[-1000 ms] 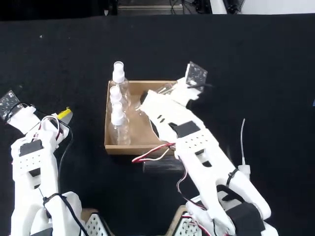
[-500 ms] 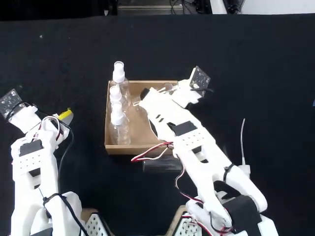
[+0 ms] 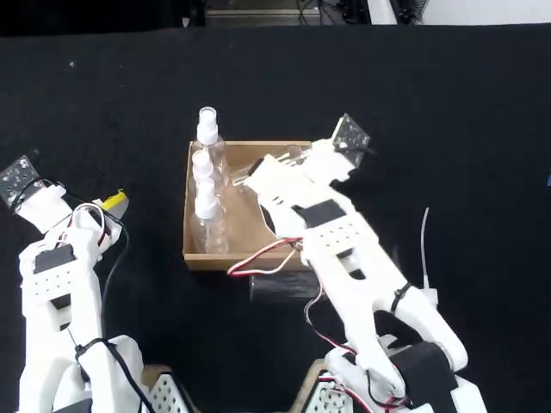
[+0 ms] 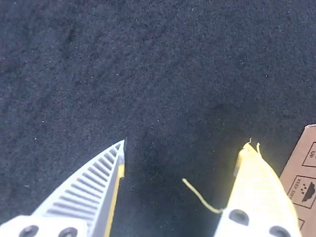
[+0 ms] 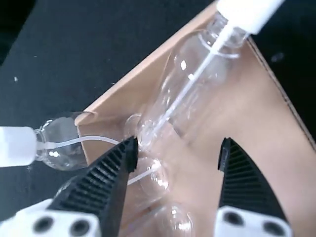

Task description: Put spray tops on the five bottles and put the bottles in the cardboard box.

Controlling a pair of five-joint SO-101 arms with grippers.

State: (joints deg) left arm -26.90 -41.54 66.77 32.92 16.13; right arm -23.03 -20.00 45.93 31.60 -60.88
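The right claw [image 5: 177,155] hangs released over the far part of the cardboard box [image 3: 244,228]. A capped bottle [image 5: 190,91] lies tilted just beyond its spread jaws. Three more bottles [image 3: 207,215] sit in a row at the box's left wall. The left claw [image 4: 183,147] is open above the desk [image 3: 103,103], left of the box. A loose spray top [image 3: 427,297] lies at the right.

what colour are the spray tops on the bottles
White. The spray tops sit on clear bottles; the high view shows them best.

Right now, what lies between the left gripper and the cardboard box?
Nothing: bare black table separates the left gripper from the cardboard box, in the high view.
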